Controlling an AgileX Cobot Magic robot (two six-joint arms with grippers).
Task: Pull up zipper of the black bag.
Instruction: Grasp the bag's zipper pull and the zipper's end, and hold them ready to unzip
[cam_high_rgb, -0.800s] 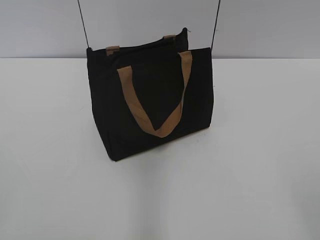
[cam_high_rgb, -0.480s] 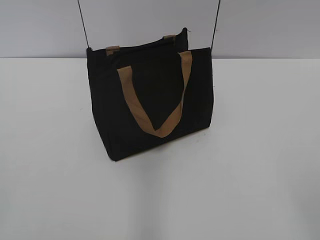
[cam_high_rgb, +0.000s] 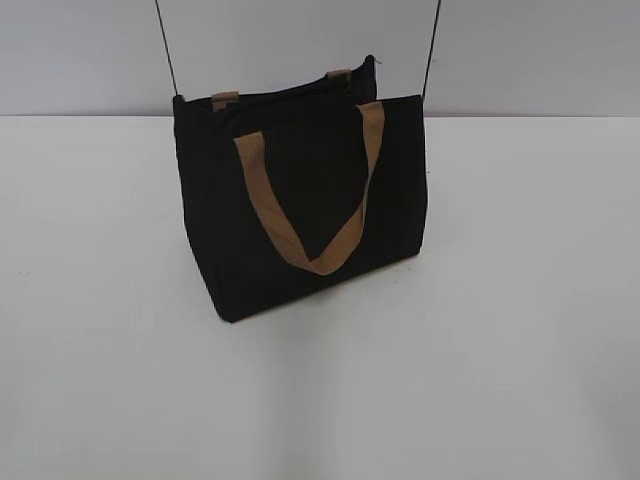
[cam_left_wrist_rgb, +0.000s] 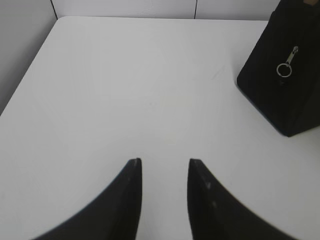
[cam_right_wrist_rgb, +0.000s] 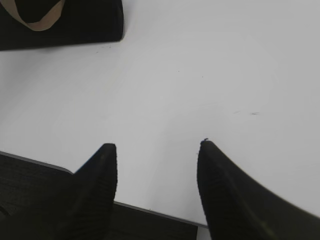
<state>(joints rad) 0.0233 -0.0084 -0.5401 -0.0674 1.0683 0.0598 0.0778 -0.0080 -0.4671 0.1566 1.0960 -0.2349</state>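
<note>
The black bag (cam_high_rgb: 300, 200) stands on the white bench (cam_high_rgb: 520, 350), and both tools, left tool (cam_left_wrist_rgb: 162, 161) and right tool (cam_right_wrist_rgb: 156, 146), hang apart and empty, well away from the bag. The zipper (cam_left_wrist_rgb: 286, 64) hangs on the bag's end wall. It is so tiny that a tool could miss it and tip the soft bag over.

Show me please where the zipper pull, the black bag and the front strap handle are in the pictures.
zipper pull (cam_left_wrist_rgb: 284, 69): left wrist view, on its round ring.
black bag (cam_high_rgb: 215, 230): exterior view, on its front fabric panel.
front strap handle (cam_high_rgb: 322, 262): exterior view, on the loop's lowest bend.

The black bag (cam_high_rgb: 300, 200) stands upright on the bench (cam_high_rgb: 500, 350), tan handle drooping down its front. Its small silver zipper (cam_left_wrist_rgb: 286, 64) hangs against one narrow end.
</note>
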